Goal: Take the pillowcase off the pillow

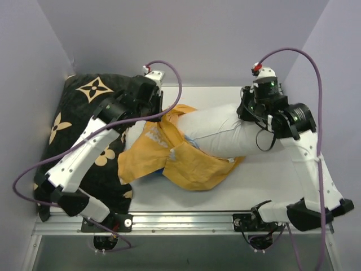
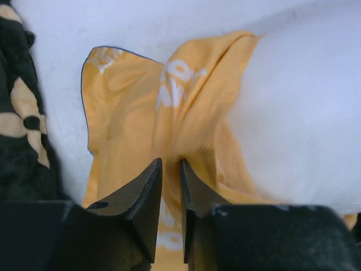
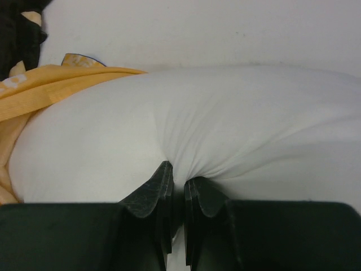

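Observation:
The pillowcase (image 1: 180, 161), orange-yellow face with white lettering up, lies bunched over the left end of the white pillow (image 1: 217, 132). Most of the pillow lies bare to the right. My left gripper (image 1: 158, 113) is at the pillowcase's far left corner. In the left wrist view its jaws (image 2: 170, 164) stand a little apart, with a fold of the pillowcase (image 2: 135, 113) in the narrow gap beside the pillow (image 2: 304, 113). My right gripper (image 1: 248, 116) is at the pillow's right end. In the right wrist view it (image 3: 176, 172) is shut on a pinch of the pillow (image 3: 225, 124).
A large black cushion (image 1: 84, 113) with beige flower motifs fills the left side, under my left arm. Purple walls close in on the left, back and right. The white table (image 1: 271, 186) shows in front of the pillow.

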### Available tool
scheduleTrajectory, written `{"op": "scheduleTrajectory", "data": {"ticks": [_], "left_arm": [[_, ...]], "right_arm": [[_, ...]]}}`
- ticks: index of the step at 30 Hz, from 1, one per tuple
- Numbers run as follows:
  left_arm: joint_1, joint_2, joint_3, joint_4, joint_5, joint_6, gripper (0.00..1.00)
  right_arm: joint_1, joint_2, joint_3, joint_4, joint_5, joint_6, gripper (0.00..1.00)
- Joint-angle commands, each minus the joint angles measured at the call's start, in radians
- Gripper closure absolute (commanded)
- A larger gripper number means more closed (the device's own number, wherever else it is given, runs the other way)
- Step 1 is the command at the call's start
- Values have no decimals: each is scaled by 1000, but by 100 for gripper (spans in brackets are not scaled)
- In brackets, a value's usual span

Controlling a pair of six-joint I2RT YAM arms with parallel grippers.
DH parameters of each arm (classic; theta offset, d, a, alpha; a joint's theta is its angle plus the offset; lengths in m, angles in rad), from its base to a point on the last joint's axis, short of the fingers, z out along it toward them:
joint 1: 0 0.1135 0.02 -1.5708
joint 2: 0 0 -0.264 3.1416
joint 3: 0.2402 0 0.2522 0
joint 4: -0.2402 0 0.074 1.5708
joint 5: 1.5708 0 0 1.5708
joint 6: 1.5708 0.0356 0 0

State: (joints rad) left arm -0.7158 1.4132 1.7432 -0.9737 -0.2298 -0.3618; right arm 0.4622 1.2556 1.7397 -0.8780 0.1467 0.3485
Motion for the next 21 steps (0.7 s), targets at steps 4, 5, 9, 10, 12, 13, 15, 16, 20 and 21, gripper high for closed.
{"op": "scheduleTrajectory", "data": {"ticks": [4, 5, 9, 10, 12, 13, 15, 16, 20, 21], "left_arm": [[79, 372, 271, -56, 96, 124, 58], [81, 407, 350, -57, 99, 121, 55], [78, 536, 528, -51, 130, 100, 38], [76, 549, 553, -51, 133, 86, 33], [75, 573, 596, -53, 139, 75, 27], [69, 573, 616, -53, 132, 63, 25], [15, 532, 604, -42, 42, 52, 22], [-16, 511, 554, -27, -14, 55, 20], [-242, 377, 327, 52, -409, -30, 15], [-320, 319, 258, 78, -513, -70, 15]], "right_arm": [[-157, 362, 66, 158, -139, -5, 100], [-178, 404, 72, 163, -139, 4, 100], [-224, 615, 98, 192, -243, 61, 100], [-232, 640, 98, 215, -263, 81, 100], [-243, 721, 116, 223, -289, 95, 100], [-250, 746, 141, 221, -320, 102, 100], [-260, 792, 152, 223, -352, 125, 100], [-267, 801, 155, 224, -375, 132, 100], [-273, 797, 114, 246, -372, 141, 100], [-275, 786, 106, 254, -372, 142, 100]]}}
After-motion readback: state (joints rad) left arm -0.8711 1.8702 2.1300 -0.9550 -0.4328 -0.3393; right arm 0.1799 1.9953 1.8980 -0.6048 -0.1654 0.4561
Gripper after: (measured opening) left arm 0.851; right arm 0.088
